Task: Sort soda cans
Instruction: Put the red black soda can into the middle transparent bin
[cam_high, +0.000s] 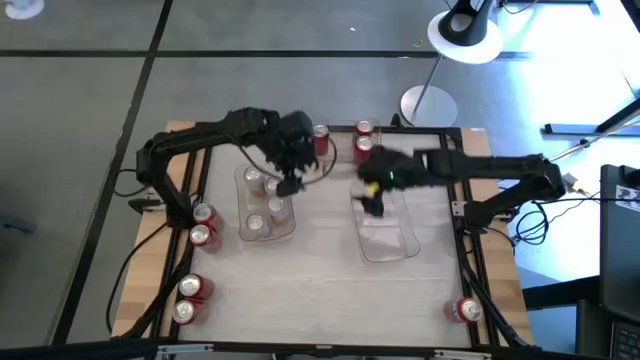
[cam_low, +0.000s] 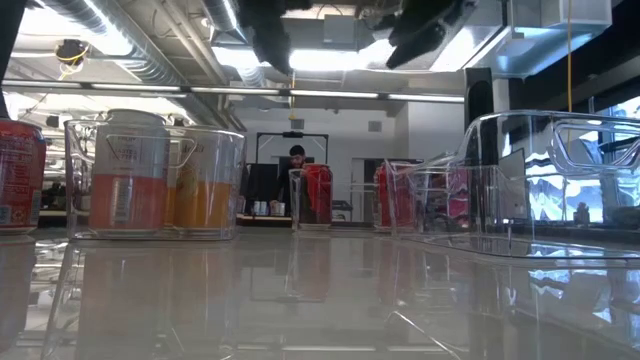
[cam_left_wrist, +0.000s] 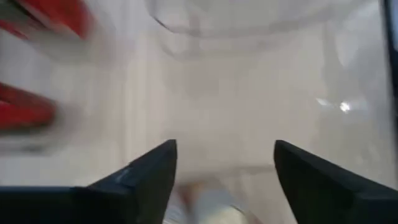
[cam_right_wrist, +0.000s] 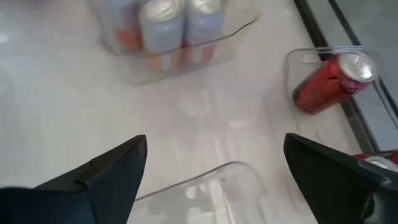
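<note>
Several pale, orange-banded soda cans (cam_high: 272, 190) stand upright in the left clear bin (cam_high: 243, 232), also seen in the low view (cam_low: 150, 185) and the right wrist view (cam_right_wrist: 165, 22). Red cans stand in a third clear bin near the far edge (cam_high: 320, 140) (cam_high: 363, 150), and on the table along the left side (cam_high: 203, 225) (cam_high: 188, 298) and at the near right corner (cam_high: 467, 310). My left gripper (cam_high: 290, 182) (cam_left_wrist: 227, 155) is open and empty above the left bin's right side. My right gripper (cam_high: 372, 203) (cam_right_wrist: 214, 155) is open and empty above the far end of the right clear bin (cam_high: 400, 245).
A black frame (cam_high: 466, 215) runs along the table's edges. A red can (cam_right_wrist: 333, 84) stands by the far frame rail. The right bin's rim (cam_right_wrist: 211, 177) lies just under my right gripper. Bare table shows between the left and right bins (cam_high: 325, 230).
</note>
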